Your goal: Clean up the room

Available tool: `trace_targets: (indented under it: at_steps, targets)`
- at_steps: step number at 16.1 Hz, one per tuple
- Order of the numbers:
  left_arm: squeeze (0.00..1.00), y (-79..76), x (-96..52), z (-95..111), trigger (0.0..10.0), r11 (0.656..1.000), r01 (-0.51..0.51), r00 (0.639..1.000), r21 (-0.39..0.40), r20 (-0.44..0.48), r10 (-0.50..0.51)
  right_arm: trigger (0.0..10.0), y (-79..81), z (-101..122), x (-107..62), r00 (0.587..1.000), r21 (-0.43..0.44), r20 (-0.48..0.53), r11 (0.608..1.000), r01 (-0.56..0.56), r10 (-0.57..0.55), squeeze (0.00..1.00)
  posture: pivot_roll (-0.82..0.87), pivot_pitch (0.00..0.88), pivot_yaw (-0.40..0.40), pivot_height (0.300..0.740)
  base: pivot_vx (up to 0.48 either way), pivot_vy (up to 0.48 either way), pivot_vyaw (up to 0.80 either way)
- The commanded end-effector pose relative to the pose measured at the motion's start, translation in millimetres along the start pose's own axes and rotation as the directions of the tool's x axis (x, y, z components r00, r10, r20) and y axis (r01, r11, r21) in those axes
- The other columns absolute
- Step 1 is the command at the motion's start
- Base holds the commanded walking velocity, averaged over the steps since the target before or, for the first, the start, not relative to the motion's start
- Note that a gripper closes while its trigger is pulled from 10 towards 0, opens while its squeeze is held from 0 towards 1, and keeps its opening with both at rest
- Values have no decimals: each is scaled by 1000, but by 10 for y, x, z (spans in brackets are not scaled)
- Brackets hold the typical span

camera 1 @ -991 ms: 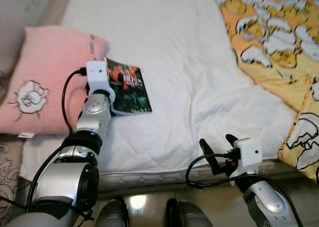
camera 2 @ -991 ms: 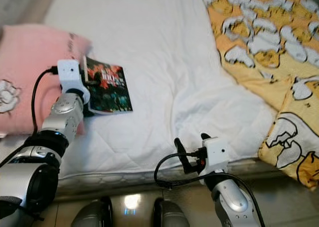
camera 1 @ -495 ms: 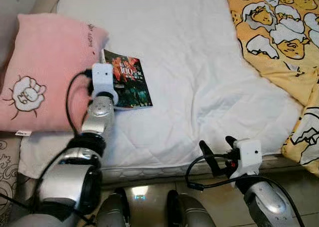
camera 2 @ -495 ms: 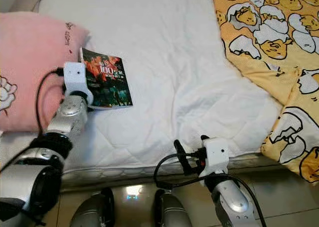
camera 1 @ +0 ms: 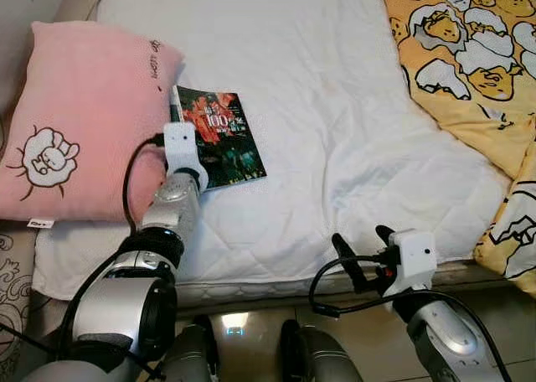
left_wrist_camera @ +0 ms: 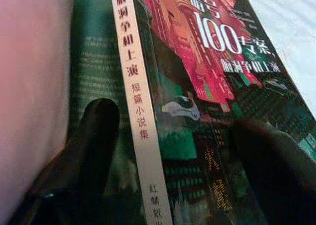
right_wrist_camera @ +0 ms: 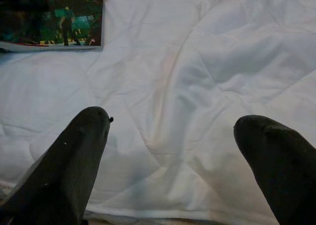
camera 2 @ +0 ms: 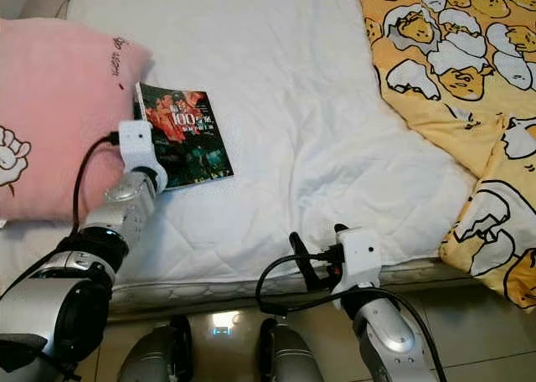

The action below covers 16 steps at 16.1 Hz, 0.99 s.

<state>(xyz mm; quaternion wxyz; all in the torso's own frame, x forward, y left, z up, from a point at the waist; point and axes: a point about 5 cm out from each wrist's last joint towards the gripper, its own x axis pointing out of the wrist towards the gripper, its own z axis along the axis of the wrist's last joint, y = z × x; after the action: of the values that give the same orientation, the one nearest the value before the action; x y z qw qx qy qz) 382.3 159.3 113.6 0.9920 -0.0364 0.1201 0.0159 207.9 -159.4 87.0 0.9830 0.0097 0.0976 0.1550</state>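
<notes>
The book (camera 1: 219,136) lies on the white bed (camera 1: 335,131), at about ten o'clock, against the pink pillow (camera 1: 79,122). The left tool (left_wrist_camera: 163,151) straddles its spine, fingers apart; closing now could slide it under the pillow (thin, loose covers). The right tool (right_wrist_camera: 187,151) idles spread.

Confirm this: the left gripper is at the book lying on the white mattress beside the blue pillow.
Not quite: the pillow is pink, not blue, as the left eye view shows. The left gripper is indeed at the book on the white mattress, beside that pillow.

White bed (camera 1: 335,105), book (camera 1: 222,135), pink pillow (camera 1: 79,122), yellow blanket (camera 1: 469,47)
</notes>
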Motion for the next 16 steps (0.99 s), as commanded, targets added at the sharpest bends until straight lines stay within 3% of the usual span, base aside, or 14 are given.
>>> trace_targets:
  at_steps: [1, 5, 6, 7, 11, 16]
  targets:
    - [0, 1, -32, -172, 0, 1000, 7, 998, 10, -61, -6, 10000, -27, -18, -23, 1000, -3, -19, 1000, 9, -9, 0, -246, 279, -86, 740, 0, 0, 0]
    - [0, 14, -20, -137, 0, 1000, 18, 998, 1, -59, -17, 10000, -32, -14, 7, 1000, -5, -16, 1000, 11, -11, 0, -243, 271, -85, 740, 0, 0, 0]
    - [0, 40, -17, -126, 0, 997, 13, 998, -73, -52, -17, 10000, -41, -14, 29, 1000, -5, -15, 1000, 12, -12, 0, -239, 260, -81, 740, 0, 0, 0]
    - [0, 45, -16, -121, 0, 996, 14, 999, -89, -50, -18, 10000, -46, -11, 35, 1000, -5, -13, 1000, 13, -13, 0, -238, 258, -80, 740, 0, 0, 0]
    - [0, -5, 3, -6, 0, 996, 64, 998, -62, 0, -64, 10000, -55, 9, 150, 1000, -2, 11, 1000, 20, -20, 0, -219, 203, -55, 740, 0, 0, 0]
    - [0, -170, 31, 313, 0, 975, 217, 972, -52, 99, -211, 10000, -68, -15, 212, 999, 10, 23, 999, 31, -32, 0, -207, 174, -36, 740, 0, 0, 0]
